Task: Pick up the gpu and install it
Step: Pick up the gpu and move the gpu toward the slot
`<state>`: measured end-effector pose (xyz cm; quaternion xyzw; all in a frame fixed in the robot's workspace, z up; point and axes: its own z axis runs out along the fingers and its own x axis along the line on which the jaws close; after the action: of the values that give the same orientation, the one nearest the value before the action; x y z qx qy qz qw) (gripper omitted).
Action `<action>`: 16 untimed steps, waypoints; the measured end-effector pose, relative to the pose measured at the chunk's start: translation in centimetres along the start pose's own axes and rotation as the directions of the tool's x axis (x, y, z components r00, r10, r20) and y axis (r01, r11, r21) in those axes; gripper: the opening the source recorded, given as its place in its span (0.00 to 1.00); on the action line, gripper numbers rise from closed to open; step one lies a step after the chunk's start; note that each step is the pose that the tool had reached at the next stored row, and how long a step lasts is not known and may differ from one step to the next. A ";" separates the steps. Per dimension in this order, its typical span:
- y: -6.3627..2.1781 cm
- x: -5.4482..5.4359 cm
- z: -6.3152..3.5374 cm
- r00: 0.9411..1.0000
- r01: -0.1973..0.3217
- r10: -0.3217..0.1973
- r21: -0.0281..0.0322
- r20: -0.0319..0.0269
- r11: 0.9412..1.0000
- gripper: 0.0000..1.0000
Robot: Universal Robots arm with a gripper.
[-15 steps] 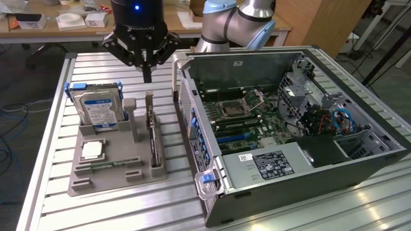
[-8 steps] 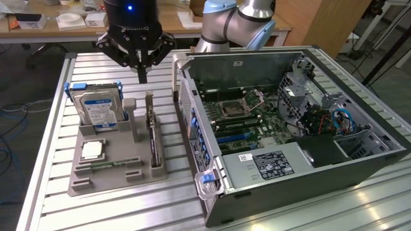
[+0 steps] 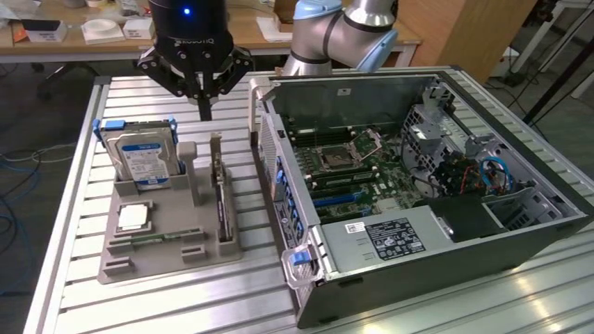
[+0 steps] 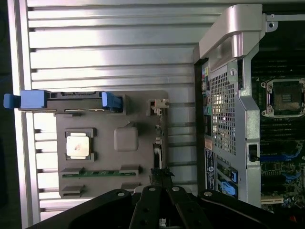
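The exterior view has the gripper (image 3: 205, 104) hanging with its jaws clenched to a point and nothing between them, over the bare slats just past the far end of the holder (image 3: 167, 263). The gpu (image 3: 220, 195) stands on edge in a slot on the side of the holder nearest the case (image 3: 352, 97), untouched; from the wrist view its thin upper edge runs straight out from the fingertips, so the hand looks roughly in line with the card but off its end. To do this reach well, I'd say the fingers want to sit square across that narrow edge and near the middle of its length, parted enough to straddle the board. A pinch near one end would likely tip it in the slot. The post (image 3: 188, 170) and the hard drive (image 3: 141, 158) stand beside it on the other side, and the case wall is near, so there is little room for a crooked descent. The table (image 3: 139, 306) is ribbed aluminium, flat and bright with glare, and the holder sits level on it. Behind, the arm (image 3: 343, 28) rises before a wooden bench (image 3: 243, 33) with small white boxes on it, and blue cable (image 3: 17, 158) trails over the floor at the exterior view's left.
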<state>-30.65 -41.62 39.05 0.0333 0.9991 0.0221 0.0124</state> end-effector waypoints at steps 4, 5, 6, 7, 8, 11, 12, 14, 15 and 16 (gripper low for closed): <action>0.00 0.0 0.00 1.000 0.000 0.000 0.000 0.000 1.000 0.11; 0.00 0.0 0.00 1.000 0.000 0.000 0.000 0.000 1.000 0.11; 0.00 0.0 0.00 1.000 0.000 0.000 0.000 0.000 1.000 0.11; 0.00 0.0 0.00 1.000 0.000 0.000 0.000 0.000 1.000 0.11; 0.00 0.0 0.00 1.000 0.000 0.000 0.000 0.000 1.000 0.11; 0.00 0.0 0.00 1.000 0.000 0.000 0.000 0.000 1.000 0.23; 0.00 0.0 0.00 1.000 0.000 0.000 0.000 0.000 1.000 0.29; 0.00 0.0 0.00 1.000 0.000 0.000 0.000 0.000 1.000 0.35; 0.00 0.0 0.00 1.000 0.000 0.000 0.000 0.000 1.000 0.41; 0.00 0.0 0.00 1.000 0.000 0.000 0.000 0.000 1.000 0.41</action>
<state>-30.66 -41.61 39.05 0.0334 0.9991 0.0222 0.0124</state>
